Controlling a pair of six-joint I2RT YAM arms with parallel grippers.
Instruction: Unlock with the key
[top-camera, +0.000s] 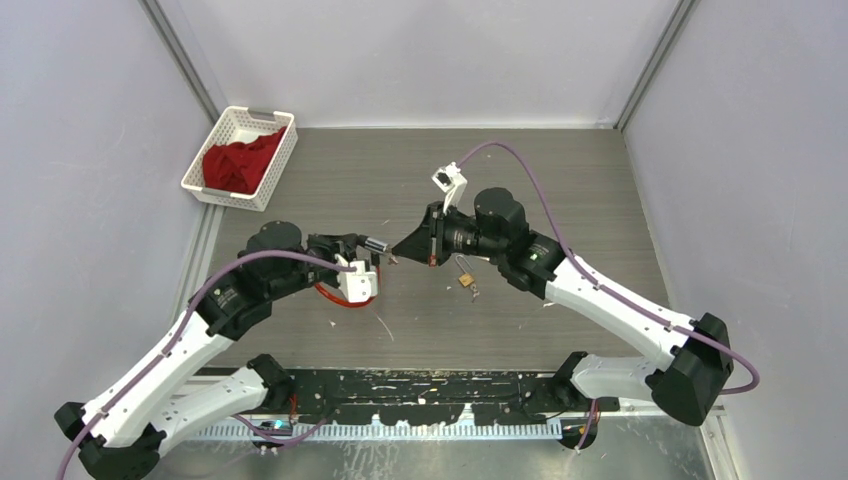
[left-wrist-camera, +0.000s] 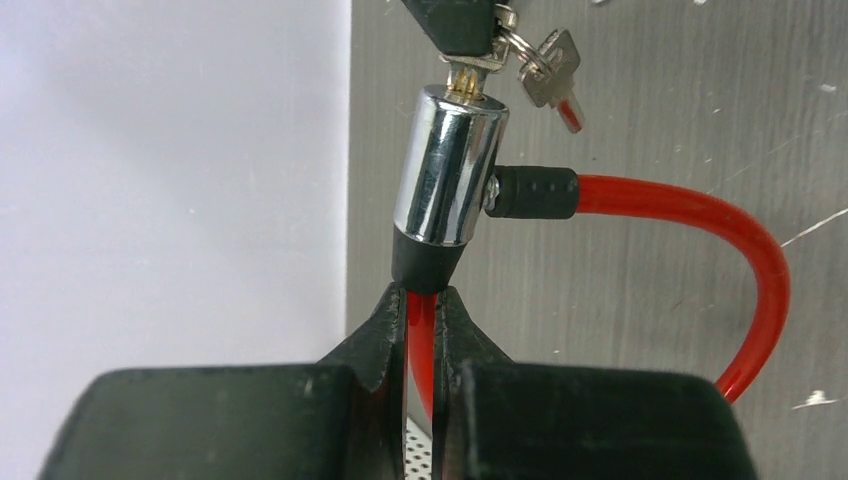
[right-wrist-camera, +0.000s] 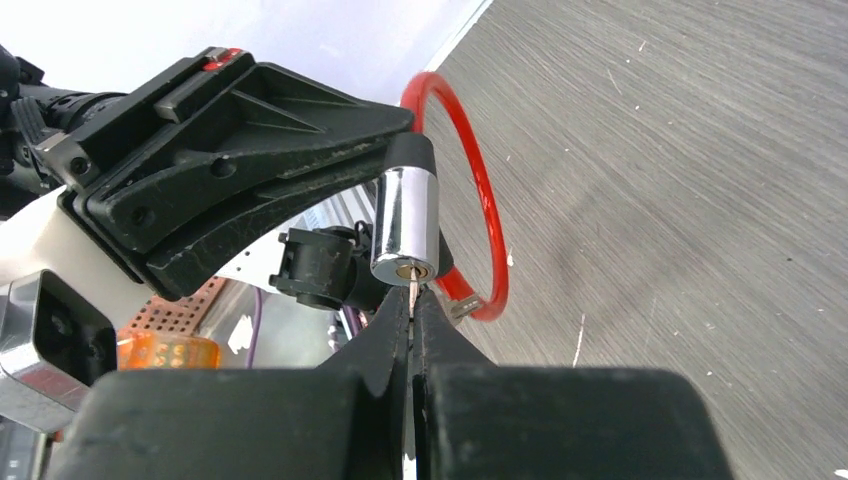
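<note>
Hidden: the head of the key (right-wrist-camera: 411, 291) is buried between the right fingers (right-wrist-camera: 385, 335); only a sliver of its blade shows between their tips and the keyhole. How deep it sits cannot be told.
Cut off: the cable (left-wrist-camera: 700, 215) drops out of view between the left fingers (left-wrist-camera: 375, 335), and its loop passes behind the left gripper in the left wrist view.
Hard to make out: from above, the meeting point of the two arms is too small to read.
Lock (left-wrist-camera: 450, 165): a chrome cylinder with black end caps, held off the tabletop (top-camera: 560, 180) near its middle, a little toward the left edge, keyhole facing the right fingers.
Left fingers: clenched on the red cable just behind the lock.
Right fingers: pinched tight on the key, its tip at the keyhole.
Spare key (left-wrist-camera: 552, 65): hangs on a ring just beside the right fingertips.
Small object (top-camera: 465, 279): brass-coloured, lying on the tabletop under the right wrist; it looks like a padlock.
Basket (top-camera: 275, 165): white, at the far left corner, with a red cloth (top-camera: 235, 165) in it, well apart from the arms.
Arms: both reach in from the near edge, wrists roughly level, tips pointing at each other.
</note>
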